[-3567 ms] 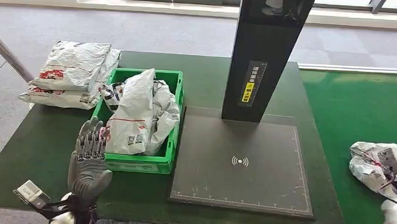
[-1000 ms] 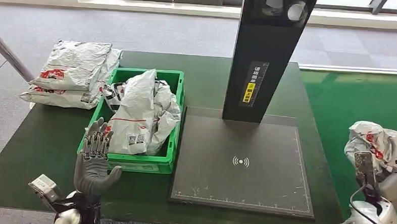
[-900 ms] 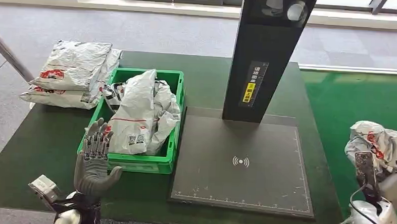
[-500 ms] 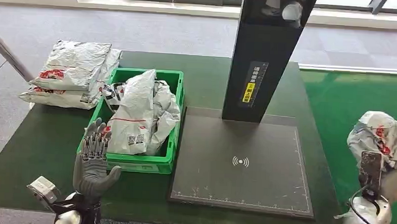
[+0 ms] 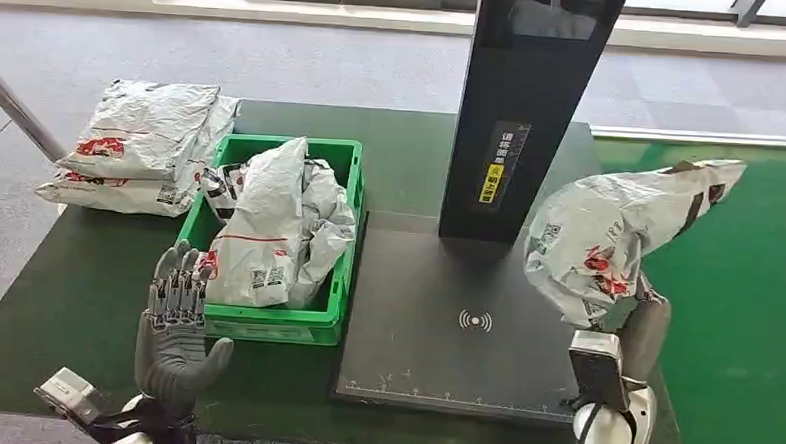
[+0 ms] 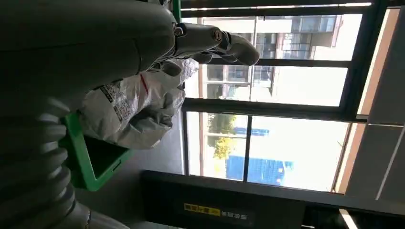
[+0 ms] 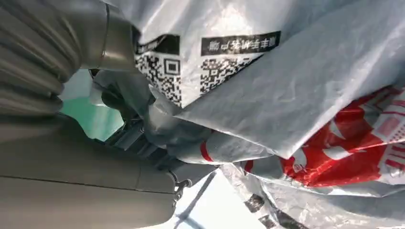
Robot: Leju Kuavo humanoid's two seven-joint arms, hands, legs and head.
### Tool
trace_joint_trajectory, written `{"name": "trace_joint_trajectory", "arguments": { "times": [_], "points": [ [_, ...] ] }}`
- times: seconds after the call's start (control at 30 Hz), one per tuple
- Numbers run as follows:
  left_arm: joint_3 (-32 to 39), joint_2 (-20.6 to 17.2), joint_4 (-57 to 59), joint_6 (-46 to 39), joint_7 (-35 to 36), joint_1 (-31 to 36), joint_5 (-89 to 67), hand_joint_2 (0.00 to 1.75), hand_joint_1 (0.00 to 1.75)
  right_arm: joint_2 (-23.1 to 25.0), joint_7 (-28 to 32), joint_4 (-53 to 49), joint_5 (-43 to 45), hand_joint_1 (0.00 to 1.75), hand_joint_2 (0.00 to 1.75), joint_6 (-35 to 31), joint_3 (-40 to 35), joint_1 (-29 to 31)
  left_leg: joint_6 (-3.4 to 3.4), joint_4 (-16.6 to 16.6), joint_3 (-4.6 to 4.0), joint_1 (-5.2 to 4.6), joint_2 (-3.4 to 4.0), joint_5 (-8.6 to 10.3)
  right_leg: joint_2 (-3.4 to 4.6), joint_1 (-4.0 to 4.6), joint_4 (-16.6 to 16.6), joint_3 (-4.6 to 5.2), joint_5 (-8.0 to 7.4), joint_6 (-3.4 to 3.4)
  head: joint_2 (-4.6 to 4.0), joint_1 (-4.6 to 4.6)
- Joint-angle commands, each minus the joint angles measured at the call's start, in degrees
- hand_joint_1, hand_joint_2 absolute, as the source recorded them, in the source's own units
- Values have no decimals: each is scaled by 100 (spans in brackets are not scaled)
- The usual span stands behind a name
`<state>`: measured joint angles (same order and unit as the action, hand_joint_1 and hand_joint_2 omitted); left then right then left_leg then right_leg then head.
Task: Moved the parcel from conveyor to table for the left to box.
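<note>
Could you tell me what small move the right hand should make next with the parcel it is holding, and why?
Probably lower it and let go. The right hand holds the parcel lifted over the right edge of the dark scanner pad, off the conveyor. The left hand waits open beside the green crate, so setting it down on the pad puts it nearer that hand.

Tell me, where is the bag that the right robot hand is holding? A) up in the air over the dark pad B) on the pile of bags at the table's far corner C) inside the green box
A: the right robot hand holds the grey bag lifted above the edge of the dark pad, not in the green box.
</note>
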<state>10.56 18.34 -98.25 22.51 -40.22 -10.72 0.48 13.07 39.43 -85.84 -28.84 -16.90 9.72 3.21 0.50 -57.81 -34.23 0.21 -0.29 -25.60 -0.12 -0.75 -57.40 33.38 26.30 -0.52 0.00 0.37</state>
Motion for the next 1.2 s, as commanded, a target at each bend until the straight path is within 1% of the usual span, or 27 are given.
{"name": "trace_joint_trajectory", "arguments": {
  "times": [0.03, 0.1, 0.17, 0.2, 0.27, 0.3, 0.33, 0.37, 0.4, 0.43, 0.47, 0.53, 0.57, 0.73, 0.83, 0.9, 1.0, 1.03, 1.07, 1.17, 1.2],
  "points": [
    [2, -52, 441, 89, 22, 288, -12, 175, 0, 45, -22, -738, 284, 175, 175, 22, -795, -445, 0, 6, 8, -1, 1, -1, 0, 0, 7, -9, 0, 2, 0, 0],
    [-24, -65, 562, 93, 22, 366, -16, 175, 0, 56, -18, -867, 282, 175, 175, 26, -798, -652, 1, 13, 15, 0, -6, 1, -8, 0, 16, -19, -1, 3, 2, 0],
    [-52, -75, 601, 81, 22, 386, -14, 175, 0, -13, -223, -909, -24, 175, 175, 173, -879, -802, 3, 22, 24, 1, -10, 3, -12, 2, 26, -26, -1, 6, 0, 2],
    [-51, -67, 574, 78, 22, 370, -15, 175, 0, -32, -591, -829, -332, 175, 175, 365, -904, -831, 2, 9, 14, 0, -22, 2, -23, 0, 15, -21, 4, 3, 0, 0],
    [-27, -53, 519, 77, 22, 323, -11, 175, 0, -41, -997, -526, -666, 175, 175, 664, -895, -751, 3, 17, 22, 1, -18, 2, -19, 1, 24, -27, 2, 5, 0, 2],
    [-9, -52, 498, 90, 22, 293, -5, 175, 0, -55, -1142, -357, -872, 175, 175, 746, -892, -692, 3, 21, 27, 3, -13, 1, -15, 4, 30, -32, 0, 6, 0, 0],
    [-9, -52, 498, 90, 22, 293, -5, 175, 0, -55, -1142, -357, -872, 175, 175, 746, -892, -692, 1, 7, 16, 0, 4, -2, 4, 0, 13, -16, -2, 2, 0, 0],
    [10, -55, 537, 153, 22, 275, -28, 175, 0, -82, -1778, 32, -1487, 175, 175, 854, -860, -612, 3, 11, 22, 3, 12, -4, 12, 4, 18, -19, -4, 3, 0, -2],
    [16, -58, 568, 169, 22, 298, -47, 175, 0, -112, -1914, 247, -1758, 147, 175, 850, -868, -575, 4, 12, 23, 2, 13, -3, 15, 3, 19, -17, -5, 3, 2, 0],
    [14, -67, 618, 181, 22, 333, -64, 175, 0, -148, -2027, 468, -1966, 93, 175, 887, -886, -548, 5, 15, 27, 1, 12, -2, 13, 2, 21, -21, -6, 2, 0, 0],
    [14, -80, 679, 184, 22, 378, -81, 175, 0, -161, -2127, 608, -2154, 42, 175, 919, -908, -534, 6, 23, 32, 4, 8, 2, 9, 5, 32, -28, -9, 3, 0, 0],
    [23, -81, 703, 183, 22, 404, -85, 175, 0, -146, -2125, 661, -2170, 42, 175, 908, -902, -543, 5, 27, 35, 7, 3, 4, 4, 8, 40, -37, -11, 4, 0, 0],
    [20, -87, 726, 197, 22, 423, -95, 175, 0, -160, -2229, 687, -2296, 0, 175, 920, -914, -555, 5, 9, 22, 6, 6, -2, 8, 7, 19, -20, -4, 2, 0, 0],
    [15, -93, 741, 197, 22, 433, -102, 175, 0, -166, -2281, 697, -2356, 0, 175, 937, -925, -558, 5, 20, 28, 3, 6, 0, 7, 4, 26, -25, -6, 4, 0, 0],
    [-6, -103, 832, 222, 22, 457, -133, 175, 0, -171, -2354, 705, -2422, 0, 175, 990, -948, -617, 5, 7, 15, 1, 6, -3, 8, 1, 13, -12, -2, 2, 0, 0],
    [-56, -117, 920, 249, 22, 493, -156, 175, 0, -168, -2260, 622, -2176, 0, 175, 1026, -873, -719, 6, 17, 26, 3, 3, -1, 4, 4, 24, -24, -3, 5, 0, 0],
    [-100, -125, 962, 246, 22, 509, -161, 175, 0, -177, -2170, 490, -1975, 0, 175, 1072, -817, -828, 5, 8, 17, 0, -4, -2, -2, 0, 13, -14, 1, 2, 0, 0],
    [-136, -142, 991, 241, 22, 522, -170, 175, 0, -161, -2096, 386, -1796, 0, 175, 1109, -766, -894, 6, 26, 34, 4, -6, 2, -6, 5, 34, -33, -3, 5, 0, 0],
    [-157, -142, 1011, 236, 22, 537, -180, 175, 0, -149, -2033, 292, -1745, 0, 175, 1093, -763, -945, 5, 13, 21, 3, -9, -1, -9, 4, 22, -22, 0, 4, 0, 0],
    [-204, -157, 1032, 221, 22, 560, -178, 175, 0, -129, -1624, 77, -1277, 0, 175, 1402, -828, -1043, 5, 10, 18, 2, -12, -1, -11, 2, 17, -18, 2, 3, 0, 0],
    [-211, -164, 1036, 224, 22, 565, -171, 0, 0, -118, -1522, 51, -1136, 0, 175, 1495, -839, -1045, 5, 4, 9, -1, -6, -2, -4, -1, 9, -6, 2, 2, 0, 0]
  ]
}}
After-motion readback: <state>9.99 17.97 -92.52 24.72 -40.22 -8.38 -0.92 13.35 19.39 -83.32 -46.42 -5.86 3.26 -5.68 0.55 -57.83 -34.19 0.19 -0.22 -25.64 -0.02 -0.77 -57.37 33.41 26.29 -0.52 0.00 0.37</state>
